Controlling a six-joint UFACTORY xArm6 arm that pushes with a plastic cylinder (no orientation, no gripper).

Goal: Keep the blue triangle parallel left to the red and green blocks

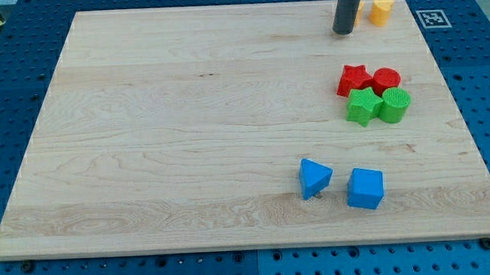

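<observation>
The blue triangle [315,177] lies near the view's bottom, right of centre. A red star [353,79] and a red cylinder [387,80] sit at the view's right, with a green star [364,106] and a green cylinder [396,104] touching just below them. The triangle is below and to the left of this cluster. My tip [344,32] is at the view's top right, above the red star and far from the triangle, touching no block.
A blue cube [366,188] sits just right of the triangle. An orange-yellow block [380,10] stands at the top right corner, right of my rod. The wooden board [187,140] ends close to the right of the cluster.
</observation>
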